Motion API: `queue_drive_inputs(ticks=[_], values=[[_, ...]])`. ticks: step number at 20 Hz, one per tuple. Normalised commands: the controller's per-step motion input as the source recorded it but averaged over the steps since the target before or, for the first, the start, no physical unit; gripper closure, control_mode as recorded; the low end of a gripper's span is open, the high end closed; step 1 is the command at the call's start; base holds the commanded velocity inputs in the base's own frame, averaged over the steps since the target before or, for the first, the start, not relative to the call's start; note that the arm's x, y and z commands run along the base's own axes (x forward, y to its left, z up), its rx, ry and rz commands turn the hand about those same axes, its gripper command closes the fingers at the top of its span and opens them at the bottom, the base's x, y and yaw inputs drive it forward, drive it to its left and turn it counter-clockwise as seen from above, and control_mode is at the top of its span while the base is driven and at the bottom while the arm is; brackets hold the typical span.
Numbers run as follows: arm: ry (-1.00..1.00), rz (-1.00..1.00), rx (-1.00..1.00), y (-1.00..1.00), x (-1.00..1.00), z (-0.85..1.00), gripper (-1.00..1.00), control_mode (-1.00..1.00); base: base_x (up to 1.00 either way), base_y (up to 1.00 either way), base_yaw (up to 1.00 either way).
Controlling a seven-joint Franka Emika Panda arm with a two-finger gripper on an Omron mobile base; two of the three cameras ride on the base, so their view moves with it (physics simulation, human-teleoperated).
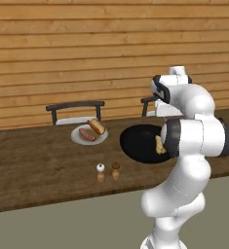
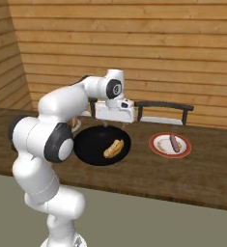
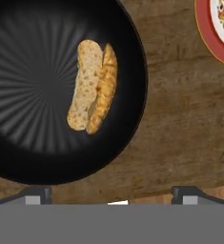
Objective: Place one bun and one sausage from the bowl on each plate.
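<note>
The black bowl point(image 2: 91, 140) sits mid-counter and holds one split bun point(image 2: 113, 148). My gripper point(image 2: 114, 126) hangs open just above the bowl's far rim, holding nothing. In the hand view the bun point(image 3: 93, 86) lies right of centre in the bowl point(image 3: 32, 95), and my gripper point(image 3: 111, 194) has its tips spread wide at the bottom. The reddish plate point(image 2: 158, 150) to the right carries a sausage point(image 2: 175, 143). The pale grey-white plate point(image 1: 77, 138) to the left carries a bun point(image 1: 97, 126) and a sausage point(image 1: 86, 134).
Two small shakers point(image 1: 100, 168) point(image 1: 116, 167) stand near the counter's front edge, left of the bowl point(image 1: 135, 141). Dark chair backs point(image 1: 75, 106) point(image 2: 164, 106) rise behind the counter against the wooden wall. The reddish plate's rim point(image 3: 206, 35) shows at the hand view's top right.
</note>
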Motion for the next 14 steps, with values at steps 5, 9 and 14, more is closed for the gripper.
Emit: queue_drive_inputs(ticks=[5,9,14], values=[[0.03,0.00,-0.02,0.03,0.21,-0.70,-1.00,-1.00,0.00,0.00,0.00],[0.01,0.00,-0.04,0.04,0.03,-0.51,-1.00,-1.00,0.00,0.00,0.00],[0.00,0.00,-0.03,0.05,0.01,-0.44,-1.00,-1.00,0.00,0.00,0.00]])
